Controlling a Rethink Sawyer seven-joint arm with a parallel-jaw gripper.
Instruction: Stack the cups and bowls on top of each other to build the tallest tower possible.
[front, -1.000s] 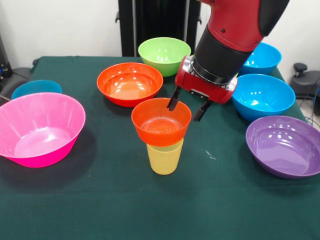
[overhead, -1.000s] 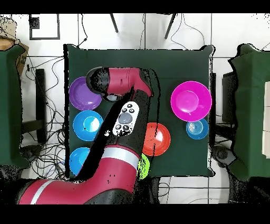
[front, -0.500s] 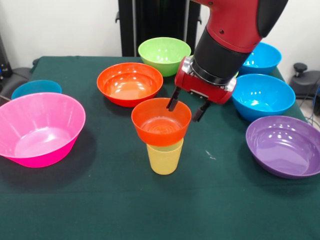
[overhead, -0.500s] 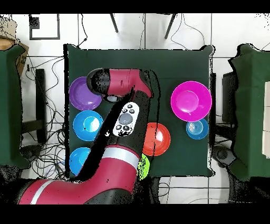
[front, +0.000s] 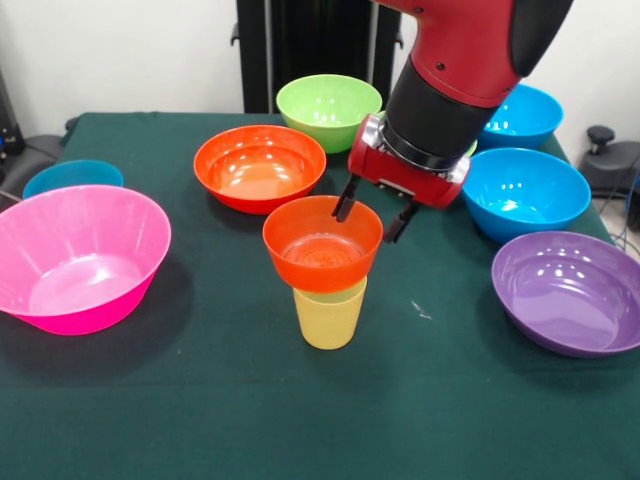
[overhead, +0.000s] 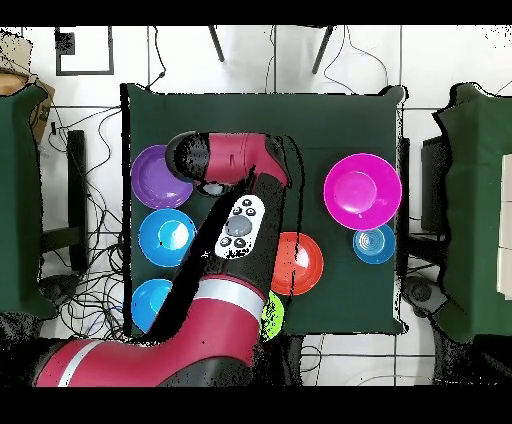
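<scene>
Orange small bowl (front: 322, 243) sits nested on the yellow cup (front: 331, 314) mid-counter (front: 200, 400), as my front view shows. Claw (front: 372, 212) hangs at its far rim, fingers apart, gripping nothing. Overhead, my arm (overhead: 225, 262) hides that stack; pink bowl (overhead: 362, 189) is visible.

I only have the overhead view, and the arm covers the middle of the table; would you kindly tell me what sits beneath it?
Observer: A small orange bowl rests upright on a pale-yellow cup.
Operator: Is the end effector holding it?
Observer: No, the end effector is open, one finger at the bowl's far rim, the other outside it.
Operator: And the green sliver by the arm?
Observer: A lime green bowl, upright and empty.
</scene>
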